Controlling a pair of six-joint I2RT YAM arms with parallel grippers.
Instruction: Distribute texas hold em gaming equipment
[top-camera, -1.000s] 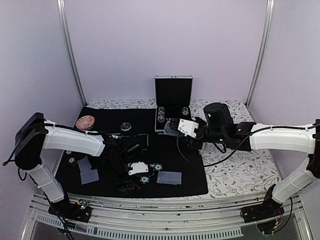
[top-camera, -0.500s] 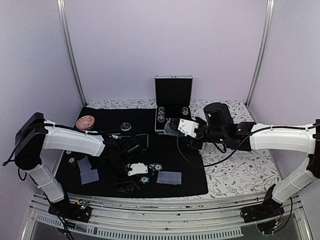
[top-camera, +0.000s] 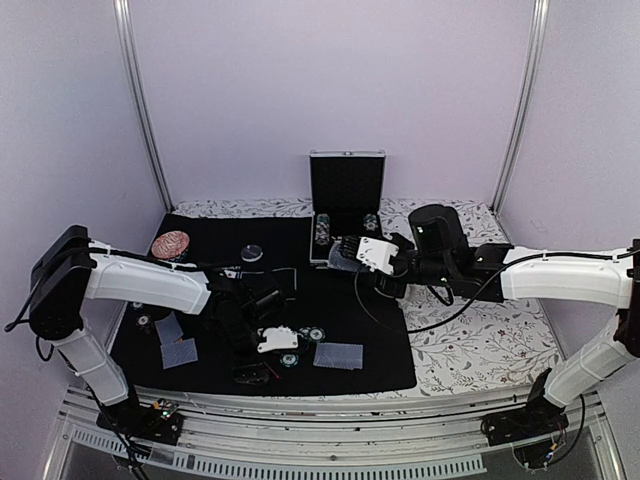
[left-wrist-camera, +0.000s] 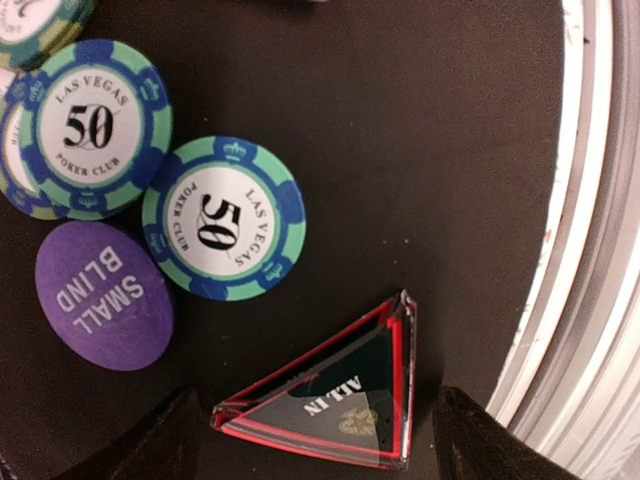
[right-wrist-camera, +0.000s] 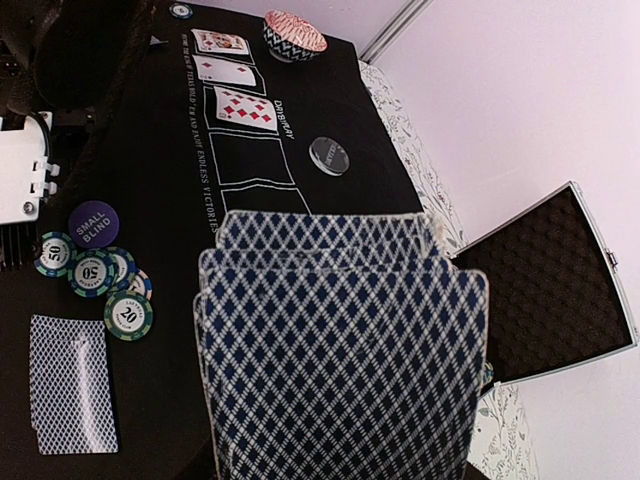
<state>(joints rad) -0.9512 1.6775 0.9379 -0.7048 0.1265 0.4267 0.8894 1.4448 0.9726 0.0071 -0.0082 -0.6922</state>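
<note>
My left gripper (left-wrist-camera: 330, 445) is open low over the black mat, one finger on each side of a red-edged triangular "ALL IN" marker (left-wrist-camera: 340, 395), with gaps on both sides. Beside it lie green-and-white 50 chips (left-wrist-camera: 225, 218) and a purple "SMALL BLIND" button (left-wrist-camera: 103, 295). In the top view the left gripper (top-camera: 252, 372) is near the mat's front edge. My right gripper (top-camera: 345, 255) is shut on a fanned stack of blue-diamond-backed playing cards (right-wrist-camera: 340, 340), held above the mat's back right edge; its fingers are hidden behind the cards.
Face-down card pairs lie on the mat (top-camera: 380, 340) at front right (top-camera: 338, 355) and at left (top-camera: 180, 352). Face-up cards (right-wrist-camera: 240, 105), a black button (top-camera: 252, 253), a patterned bowl (top-camera: 172, 245) and the open case (top-camera: 347, 195) sit farther back. The metal table rail (left-wrist-camera: 590, 250) is close.
My left gripper has shifted slightly toward the near edge, around the triangular marker. The right gripper and its cards have barely moved.
</note>
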